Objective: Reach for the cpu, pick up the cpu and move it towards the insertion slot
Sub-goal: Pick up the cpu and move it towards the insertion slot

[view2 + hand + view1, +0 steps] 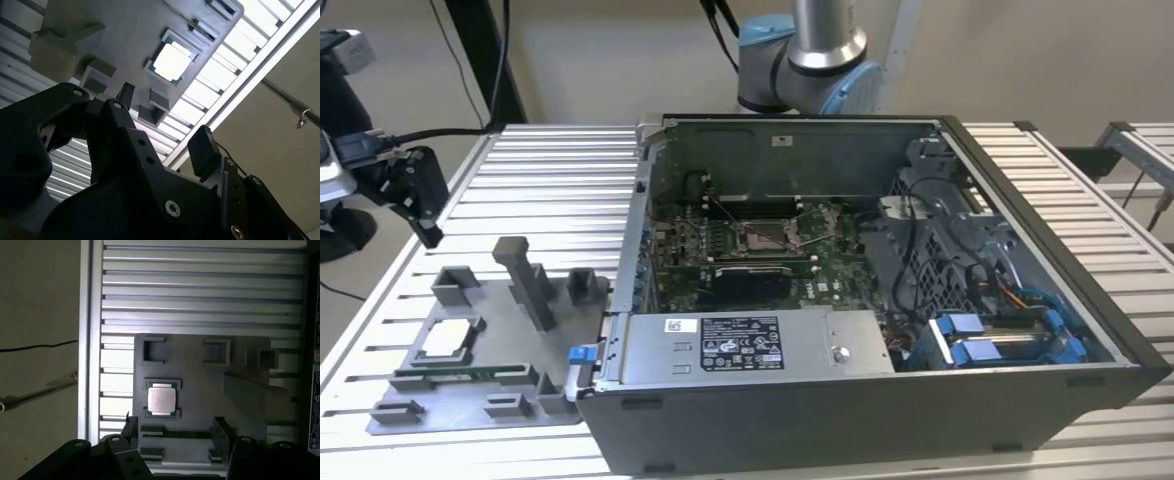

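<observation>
Reaching: the gripper (175, 432), gaping and empty, is hovering above the grey fixture (200, 390) where the cpu (161, 400) is lying; gripping is calling for a square descent.

I log this as a robotics lab: slatted aluminium bench (547, 170), opened computer case (854, 420), grey fixture plate (454, 402), robot arm (807, 60).

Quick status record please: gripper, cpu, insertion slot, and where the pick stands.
gripper: open, empty, hovering over the grey fixture
cpu: flat in its fixture recess, not touched by the gripper
insertion slot: on the board inside the open computer case
memory stick: on the fixture, beside the cpu
pick: not yet made
</observation>
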Controlling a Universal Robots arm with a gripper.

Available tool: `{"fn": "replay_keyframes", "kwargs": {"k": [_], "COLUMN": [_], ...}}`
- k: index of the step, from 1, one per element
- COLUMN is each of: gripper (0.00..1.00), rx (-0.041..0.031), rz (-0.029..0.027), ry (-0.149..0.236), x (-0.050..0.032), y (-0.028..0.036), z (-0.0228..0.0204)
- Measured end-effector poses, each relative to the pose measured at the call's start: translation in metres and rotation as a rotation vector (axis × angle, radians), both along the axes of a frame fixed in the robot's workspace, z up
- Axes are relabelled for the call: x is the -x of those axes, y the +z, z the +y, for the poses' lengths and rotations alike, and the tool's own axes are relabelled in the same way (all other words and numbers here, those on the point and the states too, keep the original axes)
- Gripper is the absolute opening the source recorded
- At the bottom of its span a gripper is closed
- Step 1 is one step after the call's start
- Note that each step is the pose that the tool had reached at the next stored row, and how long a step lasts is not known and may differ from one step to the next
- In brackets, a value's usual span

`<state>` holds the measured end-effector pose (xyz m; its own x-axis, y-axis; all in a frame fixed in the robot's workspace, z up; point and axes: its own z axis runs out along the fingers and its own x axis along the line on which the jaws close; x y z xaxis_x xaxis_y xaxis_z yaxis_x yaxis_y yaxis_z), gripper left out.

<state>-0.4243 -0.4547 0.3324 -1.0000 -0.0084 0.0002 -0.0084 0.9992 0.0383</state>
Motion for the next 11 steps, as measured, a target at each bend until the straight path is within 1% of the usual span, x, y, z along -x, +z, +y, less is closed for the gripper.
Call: {"fn": "replay_keyframes", "kwargs": {"k": [4, 8, 11], "gripper": [1.0, 1.0, 1.0], "rx": [0.0001, -0.0002, -0.0002], "rz": [0.0001, 0.0002, 0.0002], "ry": [0.0, 0.0, 0.0], "x": [-0.0001, 0.0, 0.0], "y": [-0.0037, -0.0054, -0.009], "z": [0.0, 0.0, 0.0]}}
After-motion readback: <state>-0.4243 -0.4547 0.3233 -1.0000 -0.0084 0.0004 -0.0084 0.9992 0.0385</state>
